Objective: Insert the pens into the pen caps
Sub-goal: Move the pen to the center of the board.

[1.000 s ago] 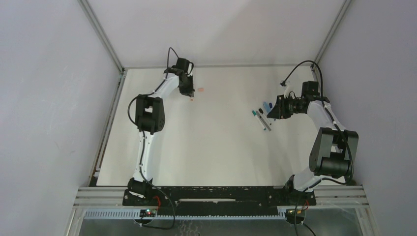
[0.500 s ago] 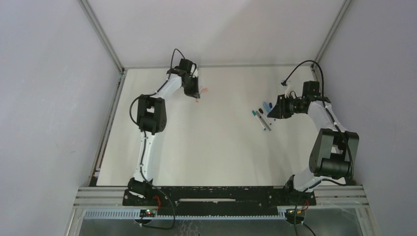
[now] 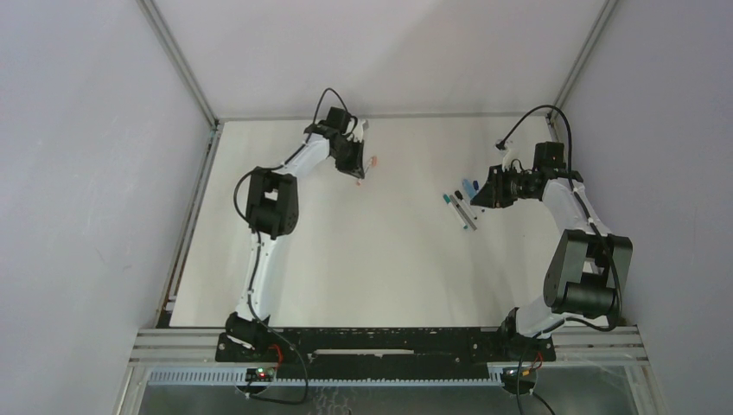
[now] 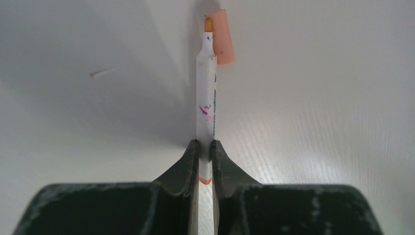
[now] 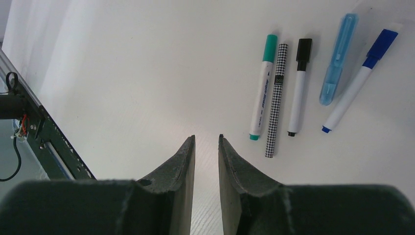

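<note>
My left gripper (image 4: 205,144) is shut on a white pen (image 4: 205,98) with an orange nib and orange rear end, held along the fingers near the table's far middle (image 3: 358,173). A salmon-pink cap (image 4: 222,39) lies just right of the nib, touching or nearly touching it; the nib is not inside it. My right gripper (image 5: 206,137) is slightly open and empty, hovering right of a row of capped pens (image 3: 462,207): teal-capped (image 5: 262,88), houndstooth (image 5: 275,100), black-capped (image 5: 298,88), thick light-blue (image 5: 337,58) and blue-capped (image 5: 359,81).
A metal frame rail with wiring (image 5: 29,127) shows at the left of the right wrist view. Grey walls and corner posts (image 3: 186,78) enclose the white table (image 3: 363,259). A small white fleck (image 4: 100,74) lies left of the held pen.
My left gripper has swung to the right along the far side with the pen in it. The salmon-pink cap has shifted right with it. The right arm has barely moved.
</note>
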{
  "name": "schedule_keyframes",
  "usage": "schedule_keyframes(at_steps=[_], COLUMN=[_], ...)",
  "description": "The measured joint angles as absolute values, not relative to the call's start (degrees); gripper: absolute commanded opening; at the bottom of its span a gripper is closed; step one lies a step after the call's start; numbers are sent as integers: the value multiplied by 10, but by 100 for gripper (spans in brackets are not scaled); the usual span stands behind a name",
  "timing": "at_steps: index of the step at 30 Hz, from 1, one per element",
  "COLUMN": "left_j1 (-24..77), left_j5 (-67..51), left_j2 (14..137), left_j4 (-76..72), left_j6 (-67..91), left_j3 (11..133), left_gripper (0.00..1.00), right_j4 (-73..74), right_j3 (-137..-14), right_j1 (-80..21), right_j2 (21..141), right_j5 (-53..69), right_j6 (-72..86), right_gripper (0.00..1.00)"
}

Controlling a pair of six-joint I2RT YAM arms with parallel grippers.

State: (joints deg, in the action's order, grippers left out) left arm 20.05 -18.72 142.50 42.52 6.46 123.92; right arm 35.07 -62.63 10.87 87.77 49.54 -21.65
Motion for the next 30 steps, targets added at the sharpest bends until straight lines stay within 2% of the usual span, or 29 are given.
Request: schedule_keyframes(at_steps=[30], left_j1=[296], left_j5=[-244], left_j2=[1424], left_j4=[448], left_j6=[35], left_j3=[1233], left_gripper=[9], right_j4=[356], right_j3=[-626], right_j1=[109], right_j2=[861], right_j5=[506], right_j6=[-218], right_gripper=[30])
